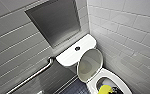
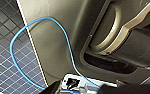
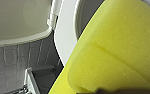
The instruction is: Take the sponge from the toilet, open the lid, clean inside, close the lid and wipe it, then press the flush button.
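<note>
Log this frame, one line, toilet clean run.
stage: clean inside | glossy white oval lid: up | bright yellow sponge block: over white ceramic bowl, in right gripper

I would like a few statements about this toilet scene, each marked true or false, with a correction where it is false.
1. The lid stands raised. True.
2. The sponge lies on the tank top. False: it is over the open bowl.
3. The flush button sits in the middle of the tank top. True.
4. The floor has white tiles. False: its tiles are dark.
</note>
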